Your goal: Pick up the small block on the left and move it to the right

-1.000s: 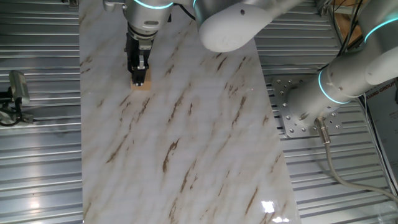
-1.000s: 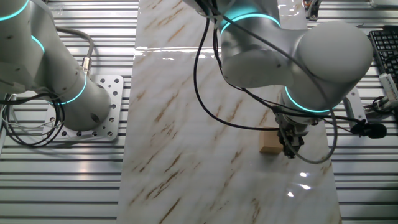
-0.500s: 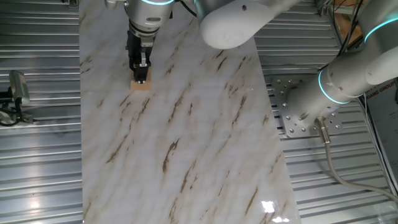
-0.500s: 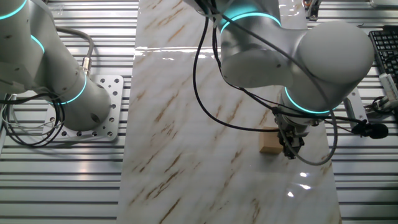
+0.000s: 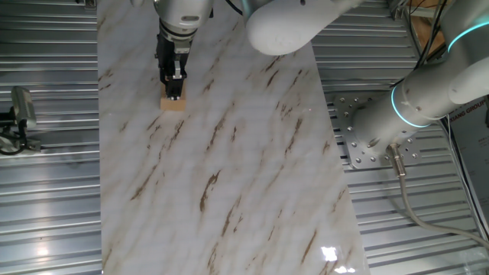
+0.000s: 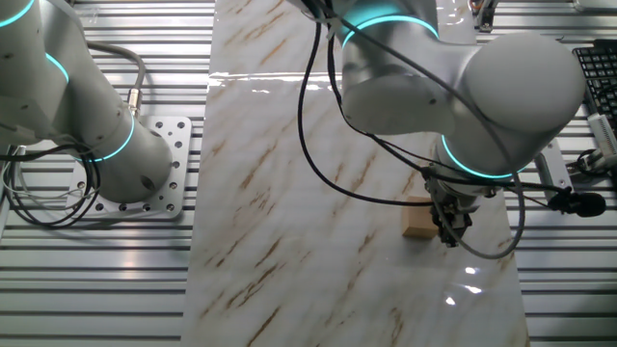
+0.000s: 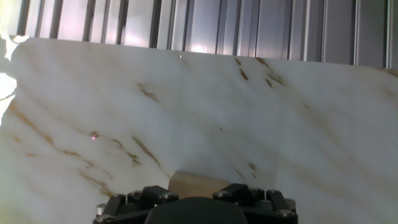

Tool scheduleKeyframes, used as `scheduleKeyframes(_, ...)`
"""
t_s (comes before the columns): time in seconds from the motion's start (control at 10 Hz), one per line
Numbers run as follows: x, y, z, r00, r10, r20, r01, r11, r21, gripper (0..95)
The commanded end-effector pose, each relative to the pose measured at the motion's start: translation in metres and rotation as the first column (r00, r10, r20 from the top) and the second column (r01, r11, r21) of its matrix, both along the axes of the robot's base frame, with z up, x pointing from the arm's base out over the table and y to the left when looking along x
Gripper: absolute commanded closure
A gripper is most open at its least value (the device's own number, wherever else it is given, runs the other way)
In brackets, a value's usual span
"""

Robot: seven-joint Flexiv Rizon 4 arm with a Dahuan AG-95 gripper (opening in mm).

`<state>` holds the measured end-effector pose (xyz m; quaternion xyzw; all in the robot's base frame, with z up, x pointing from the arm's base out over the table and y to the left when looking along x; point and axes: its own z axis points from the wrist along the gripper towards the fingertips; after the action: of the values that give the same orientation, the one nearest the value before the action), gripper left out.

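The small block, a plain light-tan wooden cube, rests on the marble tabletop near its far left corner. My gripper hangs straight above it, with the black fingertips just over the block's top and slightly parted. In the other fixed view the block sits beside the fingers, which partly hide its right side. In the hand view the block shows at the bottom edge, between the two sides of the black gripper housing. The fingertips are out of that view.
The marble top is a narrow strip with ribbed metal on both sides. My own arm's base stands on a mounting plate beside the table. A keyboard lies off the table's edge.
My gripper has risen slightly. The block has stayed in place on the table.
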<state>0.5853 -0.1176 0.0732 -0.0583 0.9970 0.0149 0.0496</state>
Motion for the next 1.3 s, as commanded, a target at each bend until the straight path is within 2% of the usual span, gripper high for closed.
scheduleKeyframes(0.1,-0.0001,0.0001,-0.0002,1.000,-0.002,-0.001,0.002,1.000,0.000,19.0)
scheduleKeyframes(0.4,-0.0001,0.0001,-0.0002,1.000,-0.007,-0.006,0.007,1.000,0.015,19.0)
scheduleKeyframes(0.7,-0.0001,0.0001,-0.0002,0.999,-0.004,-0.039,0.005,1.000,0.028,19.0)
scheduleKeyframes(1.3,-0.0001,0.0001,-0.0002,0.999,-0.004,-0.054,0.004,1.000,0.014,19.0)
